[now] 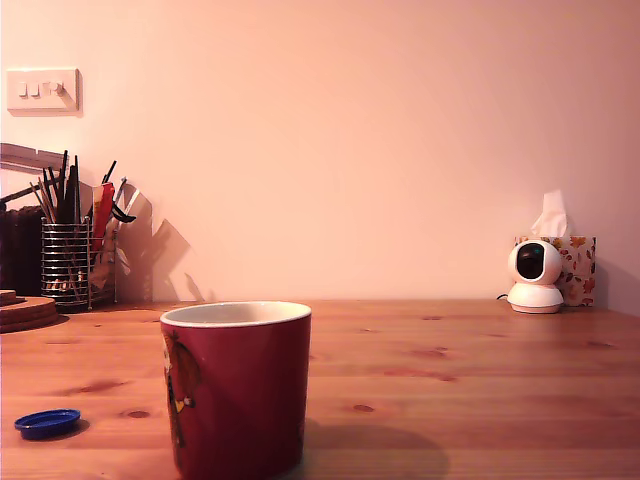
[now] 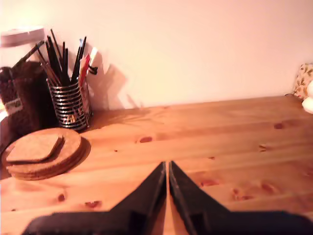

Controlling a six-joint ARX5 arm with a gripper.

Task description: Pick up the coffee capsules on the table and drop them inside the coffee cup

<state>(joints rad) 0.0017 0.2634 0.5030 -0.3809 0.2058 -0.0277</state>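
Wrist view: claw (image 2: 167,166) pinched together, empty, over the bench (image 2: 220,127); blue capsule (image 1: 47,423) nowhere ahead of it. Risk: reaching blind, shut tips could shove it away.

Wooden table (image 1: 480,400) — coffee cup (image 1: 240,390), pen holder (image 1: 70,265).

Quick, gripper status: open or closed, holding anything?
Black two-finger gripper: closed, tips nearly touching, nothing visible between them.

One mug (image 1: 237,390), one pen holder (image 1: 72,262), one camera (image 1: 534,277).
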